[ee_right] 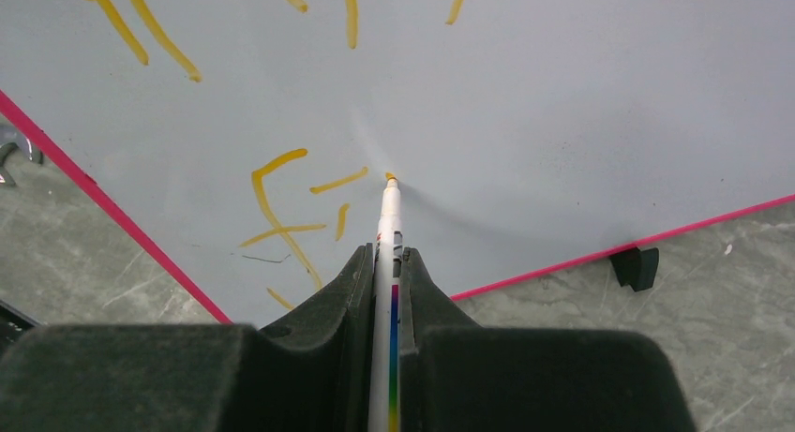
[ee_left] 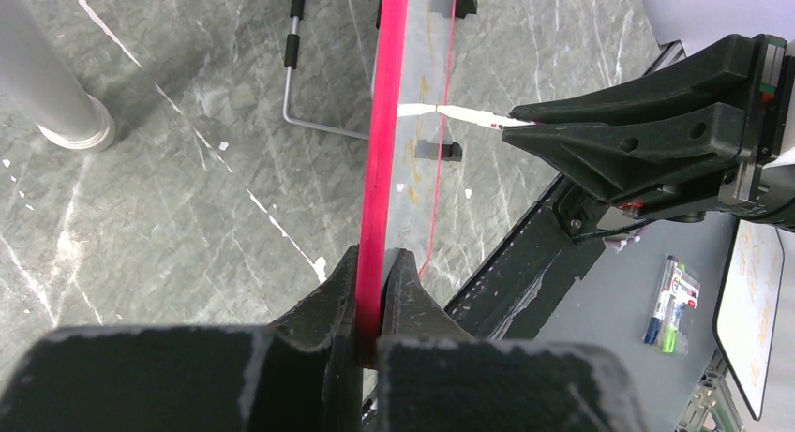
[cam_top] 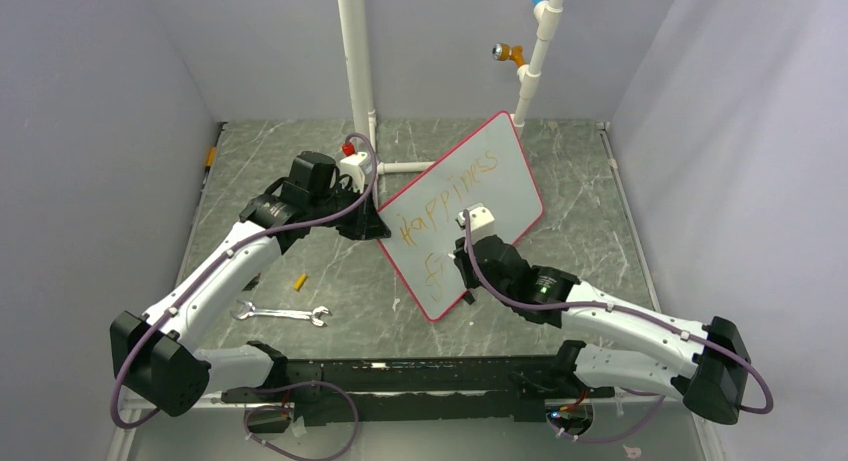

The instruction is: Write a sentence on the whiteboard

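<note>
Grey-green marbled desk (cam_top: pixel 585 246), seen from above: a silver open-ended wrench (cam_top: pixel 281 313) lies near the front left, with a small yellow piece (cam_top: pixel 299 280) just beyond it. A white pipe frame (cam_top: pixel 356 61) rises at the back, and the red-framed whiteboard (cam_top: pixel 510 181) stands tilted at mid-desk.

The left tool (ee_left: pixel 373 265) clamps the whiteboard (ee_left: pixel 385 123) by its red frame, seen edge-on above the marbled table (ee_left: pixel 169 198). The right tool (ee_left: pixel 517 129) presses a white marker (ee_left: pixel 455 112) against the board.
</note>
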Tool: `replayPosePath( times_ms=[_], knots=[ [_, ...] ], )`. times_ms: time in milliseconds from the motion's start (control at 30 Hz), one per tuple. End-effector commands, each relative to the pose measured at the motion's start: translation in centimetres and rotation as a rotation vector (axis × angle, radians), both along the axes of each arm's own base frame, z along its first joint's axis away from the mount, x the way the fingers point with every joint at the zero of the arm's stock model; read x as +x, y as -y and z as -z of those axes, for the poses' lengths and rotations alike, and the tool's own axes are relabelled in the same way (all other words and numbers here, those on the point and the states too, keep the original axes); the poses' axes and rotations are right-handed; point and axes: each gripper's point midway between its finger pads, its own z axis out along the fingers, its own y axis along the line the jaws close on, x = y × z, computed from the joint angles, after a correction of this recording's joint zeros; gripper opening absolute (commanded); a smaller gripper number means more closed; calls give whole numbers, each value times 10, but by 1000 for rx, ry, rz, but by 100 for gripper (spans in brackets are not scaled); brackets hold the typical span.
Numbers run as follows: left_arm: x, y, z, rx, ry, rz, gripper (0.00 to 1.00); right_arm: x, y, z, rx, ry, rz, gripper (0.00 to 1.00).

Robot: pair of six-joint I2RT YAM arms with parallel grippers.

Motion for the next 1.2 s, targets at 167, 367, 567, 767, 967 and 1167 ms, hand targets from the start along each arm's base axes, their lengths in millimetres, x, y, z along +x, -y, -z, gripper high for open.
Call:
replayPosePath(
  times_ms=[167,367,567,767,967,1167],
  knots=[
    [32,-62,50,397,137,-94,0,-10,-3,12,68,-51,-7,0],
    [32,-62,49,396,138,-93,0,-15,2,15,84,-65,2,0],
    [32,-62,50,397,135,-95,0,-9,-2,8,81,-43,4,0],
    [32,-63,52,402,132,-94,0,2,-7,-8,73,-1,14,0],
    [32,-62,51,401,133,-92,0,13,-6,-22,63,37,36,0],
    [33,-62,52,404,132,-93,0,21,-1,-26,63,47,51,0]
  ],
)
